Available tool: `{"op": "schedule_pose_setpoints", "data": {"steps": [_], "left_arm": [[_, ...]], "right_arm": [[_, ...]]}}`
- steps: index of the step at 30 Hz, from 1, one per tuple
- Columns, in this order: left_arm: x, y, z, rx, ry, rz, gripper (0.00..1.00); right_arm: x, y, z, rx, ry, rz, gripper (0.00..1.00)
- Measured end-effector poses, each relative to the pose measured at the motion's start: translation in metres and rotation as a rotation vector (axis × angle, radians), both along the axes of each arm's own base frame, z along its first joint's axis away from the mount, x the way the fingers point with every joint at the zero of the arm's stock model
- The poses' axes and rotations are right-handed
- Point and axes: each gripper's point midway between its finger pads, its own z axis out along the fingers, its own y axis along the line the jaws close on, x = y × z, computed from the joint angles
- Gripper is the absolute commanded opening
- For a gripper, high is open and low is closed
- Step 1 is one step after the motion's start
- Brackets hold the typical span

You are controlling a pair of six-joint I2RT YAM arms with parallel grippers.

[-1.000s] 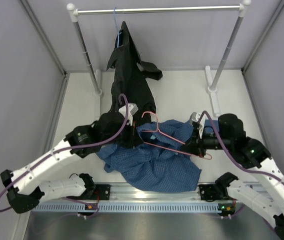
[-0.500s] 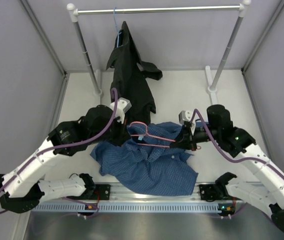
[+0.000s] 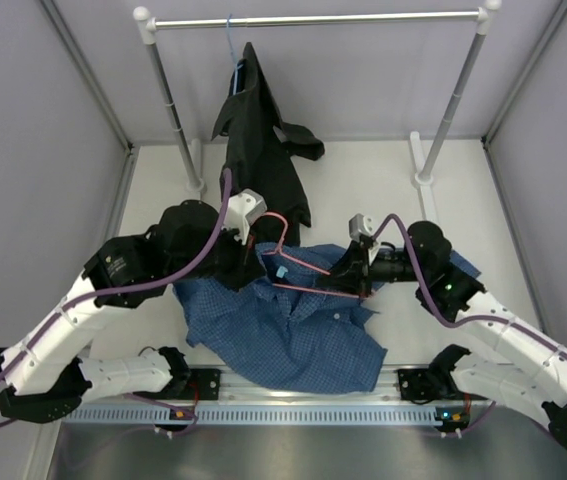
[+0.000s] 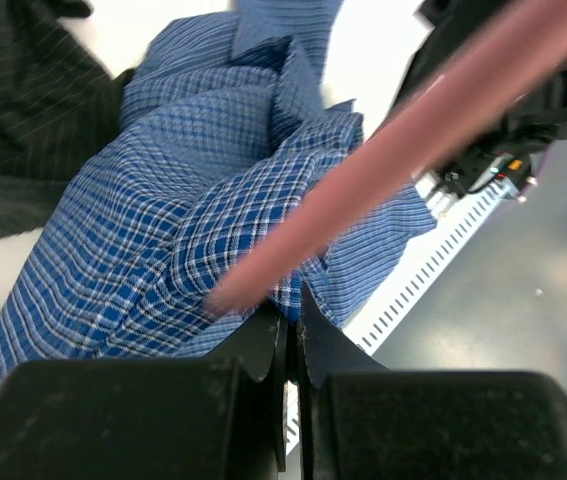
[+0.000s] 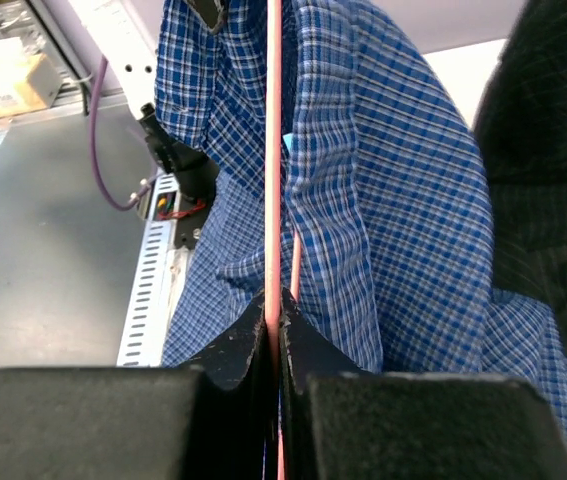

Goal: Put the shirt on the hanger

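Though crumpled, hangs from the left fingers over the desk (image 3: 363, 190) just behind the slotted rail (image 3: 263, 411) at the near edge, between both arms: shirt (image 3: 293, 335). Not yet on the hanger (image 5: 273, 150).

At the left fingers (image 4: 258, 345): pressed together, tips nipping a fold of shirt, as far as the wrist view shows. At the right fingers (image 5: 243, 345): clamped tight on the thin hanger wire, checked cloth close on both sides of it.

Runs over the top of the shirt from the right fingers toward the left arm, hook raised beside the left wrist camera. Small pale label (image 3: 279, 270) showing at the collar, just beside the wire.

Crowding in from behind: black shirt (image 3: 263, 160), hem down at the desk, touching the left arm and meeting the far edge of the shirt, right by the hook. Hangs from a blue hanger (image 3: 231, 45) on the rack (image 3: 363, 17) by the far wall. Purple cables (image 3: 225, 200) looping off both arms above the shirt.
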Motion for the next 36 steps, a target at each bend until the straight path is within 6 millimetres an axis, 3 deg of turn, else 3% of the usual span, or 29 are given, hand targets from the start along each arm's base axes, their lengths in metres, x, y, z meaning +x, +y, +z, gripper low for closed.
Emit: {"op": "schedule_pose_setpoints", "data": {"steps": [7,16,20,23,24,25,26,32,36], "left_arm": [[-0.006,-0.012,0.011,-0.023,0.000,-0.076,0.00],[-0.006,-0.010,0.014,-0.024,-0.023,-0.083,0.04],[-0.004,-0.016,0.017,-0.030,-0.024,-0.094,0.19],[-0.005,-0.026,0.019,-0.045,-0.020,-0.124,0.41],[-0.006,-0.029,0.019,-0.047,-0.021,-0.139,0.58],[-0.007,-0.032,0.019,-0.051,-0.022,-0.155,0.69],[-0.009,-0.035,0.020,-0.058,-0.024,-0.166,0.97],[-0.009,-0.027,0.038,-0.081,-0.126,-0.186,0.98],[-0.010,-0.002,0.074,-0.121,-0.312,-0.198,0.98]], "right_arm": [[-0.009,0.015,-0.001,0.013,0.027,0.009,0.00],[-0.005,-0.003,0.009,0.180,-0.019,-0.155,0.00],[-0.003,0.003,0.004,0.222,0.031,-0.173,0.00],[-0.004,0.010,0.007,0.242,0.042,-0.171,0.00],[-0.004,0.012,0.008,0.249,0.041,-0.169,0.00],[-0.005,0.013,0.009,0.255,0.039,-0.169,0.00],[-0.005,0.014,0.011,0.262,0.037,-0.168,0.00],[-0.003,0.013,0.017,0.295,0.024,-0.194,0.00],[-0.005,0.007,0.017,0.311,0.015,-0.204,0.00]]}}
